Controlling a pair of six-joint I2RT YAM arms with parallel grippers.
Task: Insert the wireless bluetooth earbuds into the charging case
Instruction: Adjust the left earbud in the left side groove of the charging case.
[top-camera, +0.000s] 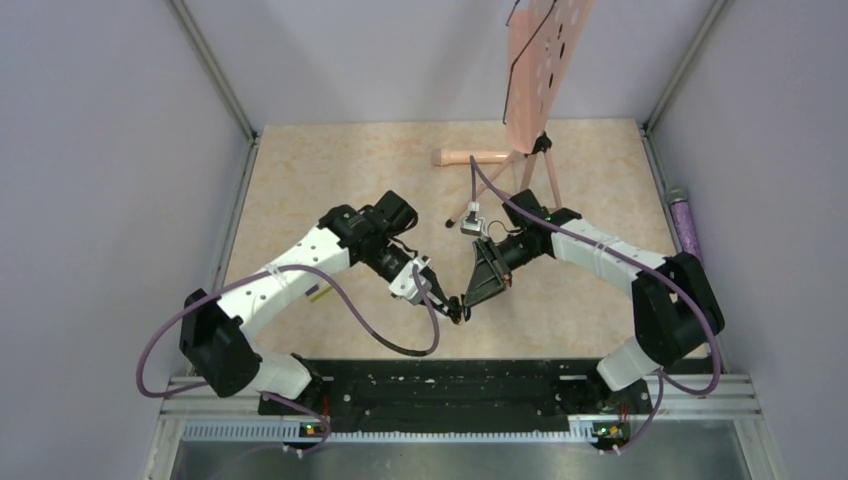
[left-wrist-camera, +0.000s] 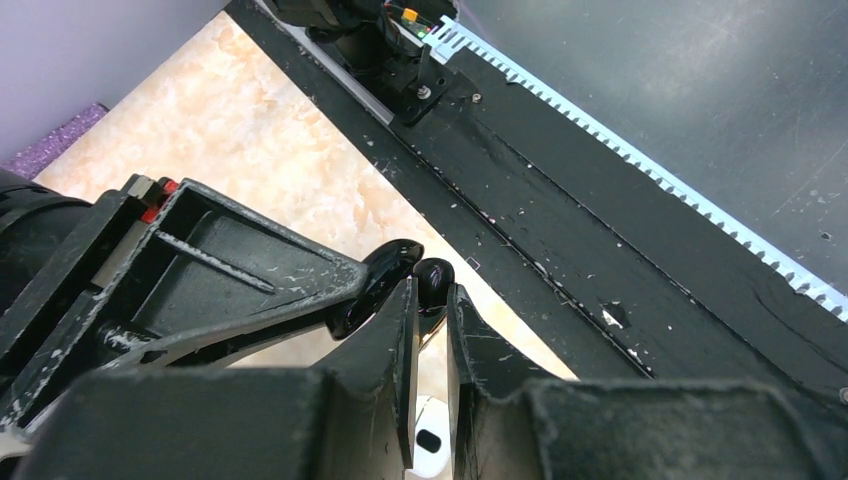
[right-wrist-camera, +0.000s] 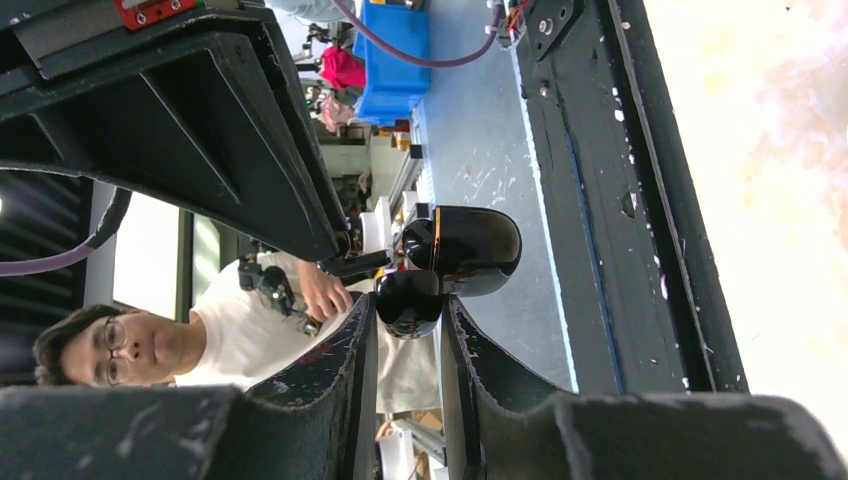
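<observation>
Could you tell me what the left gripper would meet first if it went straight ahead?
Probably the glossy black piece held by the right gripper, just beyond the tips of the left gripper; depth is unclear.

One small black earbud (left-wrist-camera: 433, 272) sits in the left gripper (left-wrist-camera: 432, 294), one glossy charging case (right-wrist-camera: 472, 250) at the right gripper (right-wrist-camera: 408, 306). Beyond both grippers: one pink board (top-camera: 545, 70), one purple roller (top-camera: 684, 225).
</observation>
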